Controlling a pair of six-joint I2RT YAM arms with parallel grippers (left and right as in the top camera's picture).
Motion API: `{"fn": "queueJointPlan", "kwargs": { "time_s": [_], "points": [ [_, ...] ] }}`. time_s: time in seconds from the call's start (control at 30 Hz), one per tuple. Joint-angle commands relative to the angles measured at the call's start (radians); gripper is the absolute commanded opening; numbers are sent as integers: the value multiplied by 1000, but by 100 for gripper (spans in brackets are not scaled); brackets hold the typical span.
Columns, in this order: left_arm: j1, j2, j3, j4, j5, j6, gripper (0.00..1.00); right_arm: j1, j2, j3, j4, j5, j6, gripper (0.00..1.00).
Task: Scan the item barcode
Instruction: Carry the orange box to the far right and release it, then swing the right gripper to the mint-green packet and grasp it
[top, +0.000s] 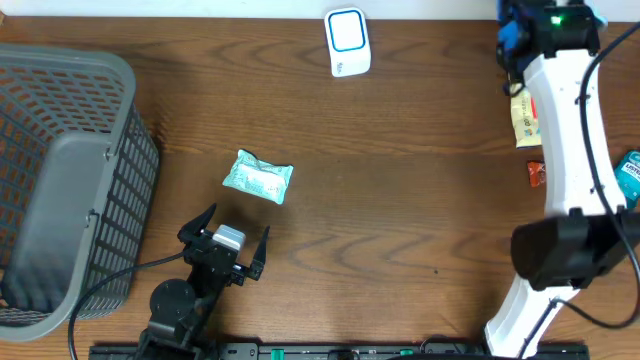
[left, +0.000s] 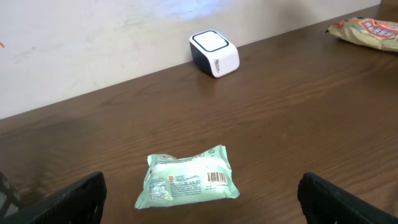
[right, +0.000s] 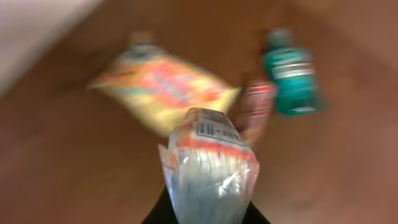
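The right gripper (right: 208, 210) is clamped tight on a clear, crinkled plastic packet (right: 210, 163). Its dark fingers show only as two wedges at the bottom edge of the right wrist view. The packet stands upright out of the jaws, raised over the far right part of the brown wooden table (top: 400, 200). An orange and white label band runs round its top, with a small black barcode facing the wrist camera. That whole view is blurred, so none of the print can be read. Beneath the packet lie a yellow snack bag (right: 163, 87), a small red packet (right: 258, 102) and a teal bottle (right: 291, 76), all smeared. From overhead, the white arm hides both the gripper and what it holds.

The left gripper (top: 238, 222) is spread wide with nothing between its fingers, near the front edge. Just beyond it a pale green sealed packet (top: 258, 178) lies flat with its barcode facing up. At the far edge sits a white box-shaped scanner with a blue-ringed face (top: 347, 42). A grey plastic mesh basket (top: 60, 180) stands on the left, cut off by the frame.
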Motion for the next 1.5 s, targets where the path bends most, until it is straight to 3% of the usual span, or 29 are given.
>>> {"fn": "queueJointPlan", "kwargs": {
  "time_s": [0.0,0.23,0.27,0.33,0.37,0.4,0.67,0.97,1.1,1.47],
  "points": [
    [-4,-2,-17,-24,6,-13,98,-90,68,-122,-11,147,72,4],
    [-4,-2,-17,-24,6,-13,98,-257,83,-387,31,86,259,15],
    [-4,-2,-17,-24,6,-13,98,-276,83,-410,47,86,258,20],
    [-4,-2,-17,-24,6,-13,98,-312,83,-433,65,83,258,55],
    [-4,-2,-17,-24,6,-13,98,-326,83,-431,67,64,258,84],
    [-4,-2,-17,-24,6,-13,98,-337,82,-426,74,33,253,94],
    [-4,-2,-17,-24,6,-13,98,-334,79,-218,57,-413,-26,99],
    [-4,-2,-17,-24,6,-13,98,-214,78,-129,-27,-465,105,99],
    [-4,-2,-17,-24,6,-13,98,-183,78,-129,-26,-543,80,99],
    [-4,-2,-17,-24,6,-13,98,61,108,-130,187,-1287,-731,99]
  ]
}}
